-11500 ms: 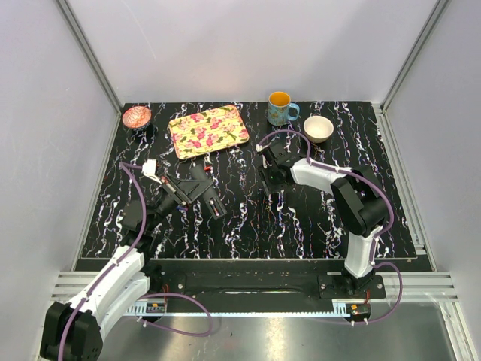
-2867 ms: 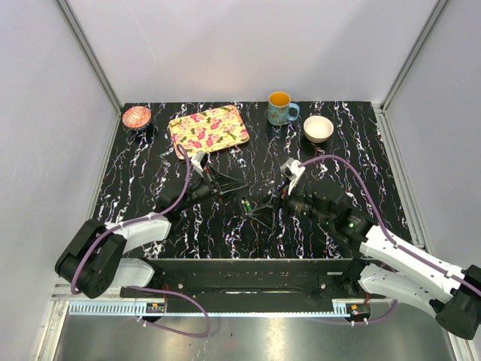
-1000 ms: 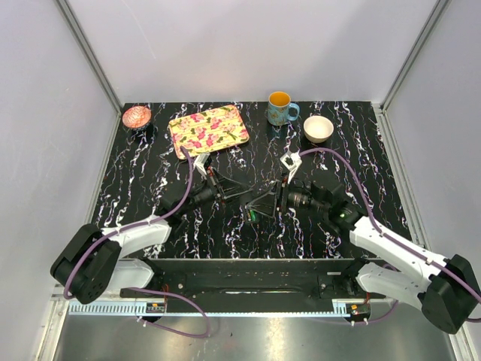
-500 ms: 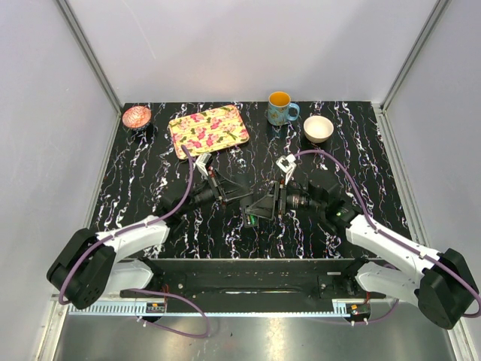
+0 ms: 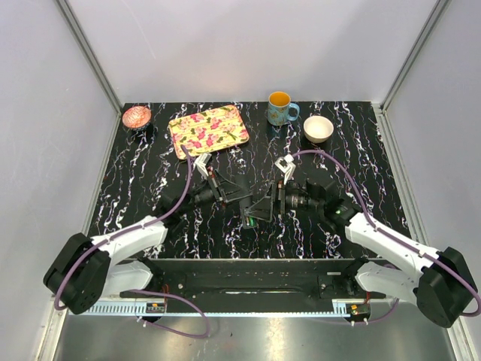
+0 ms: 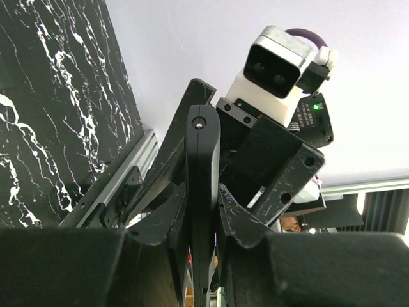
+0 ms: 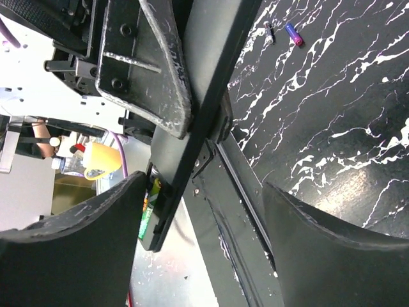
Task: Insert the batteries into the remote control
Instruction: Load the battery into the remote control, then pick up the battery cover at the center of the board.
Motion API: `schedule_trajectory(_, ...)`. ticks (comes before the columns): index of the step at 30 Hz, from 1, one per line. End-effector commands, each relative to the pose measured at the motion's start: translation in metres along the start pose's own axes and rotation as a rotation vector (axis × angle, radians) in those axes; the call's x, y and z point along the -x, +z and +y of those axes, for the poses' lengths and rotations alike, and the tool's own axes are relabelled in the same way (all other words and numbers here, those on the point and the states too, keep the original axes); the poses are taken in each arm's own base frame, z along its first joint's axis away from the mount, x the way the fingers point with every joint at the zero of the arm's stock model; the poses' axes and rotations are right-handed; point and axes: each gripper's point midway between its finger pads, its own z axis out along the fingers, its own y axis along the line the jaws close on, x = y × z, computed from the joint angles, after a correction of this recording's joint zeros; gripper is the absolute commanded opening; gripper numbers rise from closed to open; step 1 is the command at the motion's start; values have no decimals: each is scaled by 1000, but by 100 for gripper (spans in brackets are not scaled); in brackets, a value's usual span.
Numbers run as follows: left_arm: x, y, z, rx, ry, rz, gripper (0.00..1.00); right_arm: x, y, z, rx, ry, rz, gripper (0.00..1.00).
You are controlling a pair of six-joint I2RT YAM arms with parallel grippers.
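Observation:
My left gripper is shut on the black remote control and holds it above the table's middle. The left wrist view shows the remote edge-on, clamped between both fingers. My right gripper faces it, open, with its wide jaws on either side of the remote's lower end. A green-yellow battery sits in the remote's open compartment, close to my right gripper's left finger. Two loose batteries, one blue and one dark, lie on the table beyond.
A floral tray lies at the back left, with a pink bowl in the far left corner. An orange-filled mug and a white bowl stand at the back right. The table is black marble.
The two grippers have drawn a little closer together over the table's middle. The remote stays in the left gripper, with its battery end now between the right gripper's open jaws.

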Motion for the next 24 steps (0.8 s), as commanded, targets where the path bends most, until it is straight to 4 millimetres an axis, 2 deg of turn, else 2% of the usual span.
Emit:
schedule_trajectory(1,16,5,-20,-23,101,-64,0,26,-5,25,17,-38,-34,90)
schedule_trajectory(3,18,7,-10,12,94,-69,0,30,-9,30,7,-38,-39,96)
schedule_trajectory(4,19,8,-6,25,100,-74,0,40,-15,40,7,-71,-74,100)
schedule_trajectory(6,20,9,3,47,97,-77,0,44,-24,43,-32,-84,-92,100)
schedule_trajectory(7,22,9,6,58,103,-84,0,54,-34,54,-34,-131,-133,100)
schedule_trajectory(8,22,9,10,66,102,-84,0,63,-40,48,-91,-138,-178,100)
schedule_trajectory(10,23,9,18,82,98,-88,0,68,-53,39,-185,-147,-219,100)
schedule_trajectory(11,23,8,18,79,99,-92,0,82,-62,14,-335,-126,-302,99)
schedule_trajectory(12,23,8,19,77,100,-100,0,75,-71,-10,-462,-74,-302,98)
schedule_trajectory(13,22,4,24,85,89,-107,0,85,-86,-44,-660,-41,-370,97)
schedule_trajectory(14,23,3,23,73,93,-116,0,71,-98,-71,-808,5,-325,92)
schedule_trajectory(15,24,0,19,58,99,-126,0,73,-107,-87,-906,29,-329,89)
schedule_trajectory(16,22,-4,23,61,95,-132,0,67,-112,-117,-1042,51,-289,88)
schedule_trajectory(17,23,-6,21,50,102,-141,0,57,-118,-132,-1120,79,-240,87)
schedule_trajectory(18,23,-9,17,41,110,-154,0,57,-121,-144,-1161,96,-224,84)
schedule_trajectory(19,22,-12,20,48,115,-158,0,48,-116,-160,-1201,113,-166,82)
schedule_trajectory(21,22,-17,15,32,133,-174,0,49,-109,-172,-1219,87,-123,81)
schedule_trajectory(22,21,-19,17,37,141,-178,0,43,-103,-185,-1239,85,-77,81)
schedule_trajectory(24,21,-23,14,29,154,-189,0,48,-95,-194,-1249,63,-47,82)
